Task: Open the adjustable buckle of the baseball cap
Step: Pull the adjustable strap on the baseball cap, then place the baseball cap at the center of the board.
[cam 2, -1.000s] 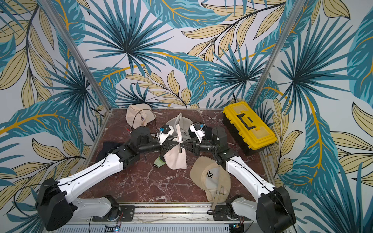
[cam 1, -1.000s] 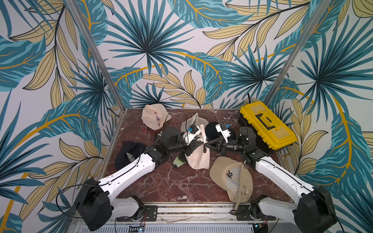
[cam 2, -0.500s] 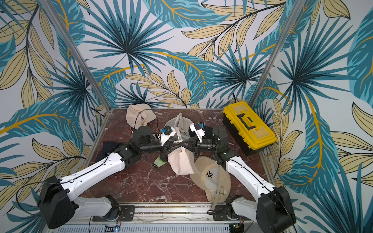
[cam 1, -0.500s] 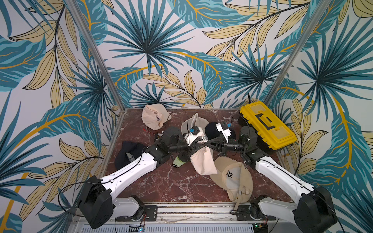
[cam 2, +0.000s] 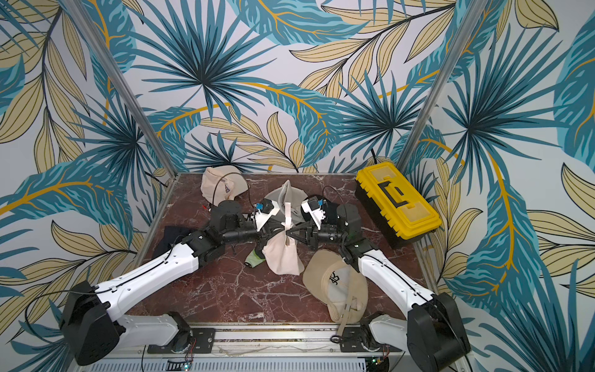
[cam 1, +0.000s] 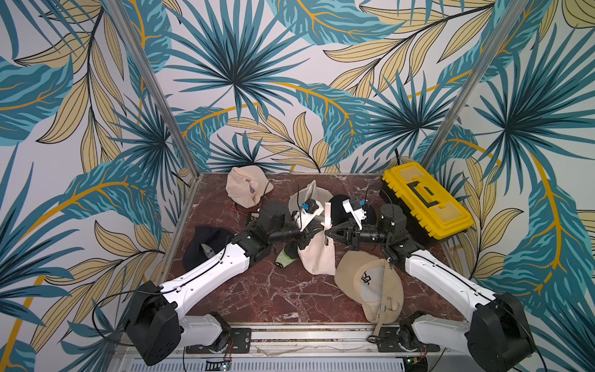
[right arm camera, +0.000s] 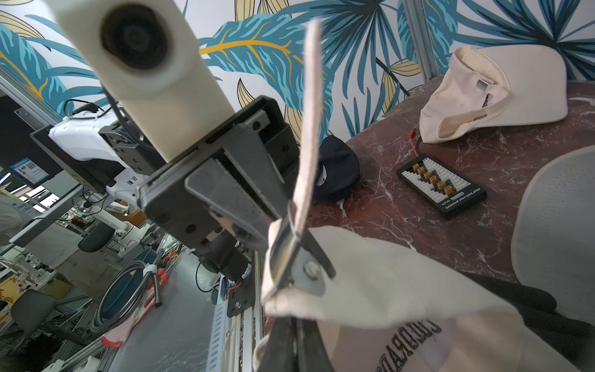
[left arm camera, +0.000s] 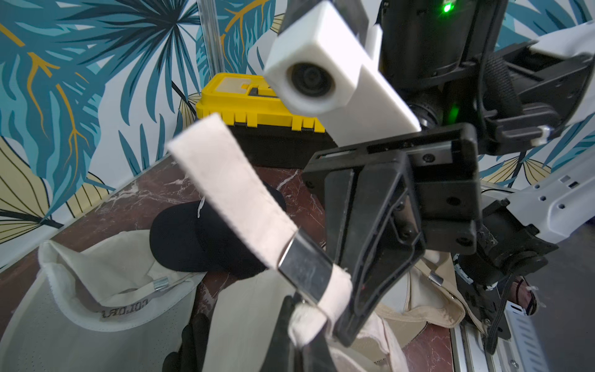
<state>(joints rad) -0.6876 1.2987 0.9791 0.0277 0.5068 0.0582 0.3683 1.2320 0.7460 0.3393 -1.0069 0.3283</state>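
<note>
While the cream cap (cam 1: 317, 257) hangs pinched, yellow toolbox (cam 1: 447, 219) shut

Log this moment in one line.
left gripper: shut on cap | right gripper: shut on cap | buckle: strap through it, free end up

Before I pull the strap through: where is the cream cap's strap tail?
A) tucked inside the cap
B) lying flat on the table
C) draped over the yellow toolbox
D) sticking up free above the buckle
D: the strap tail stands up loose above the metal buckle of the lifted cream cap.
</note>
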